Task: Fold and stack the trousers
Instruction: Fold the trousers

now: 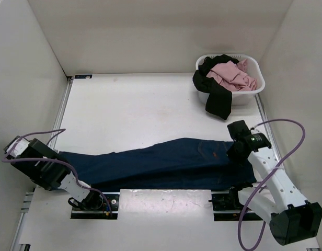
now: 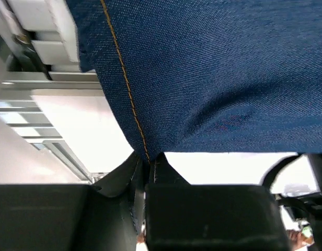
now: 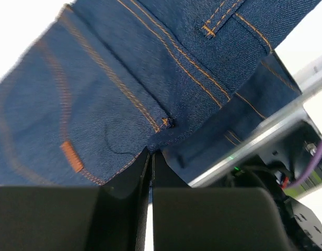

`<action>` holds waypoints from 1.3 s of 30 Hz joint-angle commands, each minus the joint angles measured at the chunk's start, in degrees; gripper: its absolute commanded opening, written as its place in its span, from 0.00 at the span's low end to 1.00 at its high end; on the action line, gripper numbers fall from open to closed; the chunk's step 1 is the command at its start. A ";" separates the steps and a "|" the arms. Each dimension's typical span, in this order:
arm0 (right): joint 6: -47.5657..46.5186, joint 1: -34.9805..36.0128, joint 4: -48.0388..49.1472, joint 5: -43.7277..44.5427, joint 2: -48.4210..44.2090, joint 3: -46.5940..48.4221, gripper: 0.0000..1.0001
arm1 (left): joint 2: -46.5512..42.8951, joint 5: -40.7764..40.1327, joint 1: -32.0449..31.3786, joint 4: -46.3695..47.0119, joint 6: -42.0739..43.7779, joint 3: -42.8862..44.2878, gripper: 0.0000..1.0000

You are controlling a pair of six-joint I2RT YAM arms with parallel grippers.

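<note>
Dark navy-blue denim trousers (image 1: pixel 166 162) are stretched along the white worktop's (image 1: pixel 129 104) six o'clock edge. The left tool (image 2: pixel 149 157) is clamped on the leg end at nine o'clock and the right tool (image 3: pixel 150 154) is pinched shut on the pocket area at three, presumably to flatten them for folding.

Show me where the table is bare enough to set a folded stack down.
The widest bare patch of the table lies between the trousers and the back wall, left of the laundry basket. A narrower strip separates basket and trousers. Crowded: the near edge, which the trousers span side to side.
</note>
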 commanded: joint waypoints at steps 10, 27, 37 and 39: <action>5.72 1.68 -7.64 2.50 -6.62 -11.55 0.00 | -2.00 -3.24 2.56 12.85 5.24 -1.15 0.14; 3.08 2.20 -7.11 13.49 6.30 9.37 0.00 | 1.07 11.27 -5.70 4.07 -2.15 29.10 0.14; 12.66 2.20 -11.24 9.53 -4.16 -4.86 0.00 | -5.08 2.22 -5.17 15.12 3.91 3.10 0.14; 13.71 2.20 -12.03 8.92 -4.68 -6.71 0.00 | -4.38 0.37 -4.56 17.68 3.92 1.07 0.14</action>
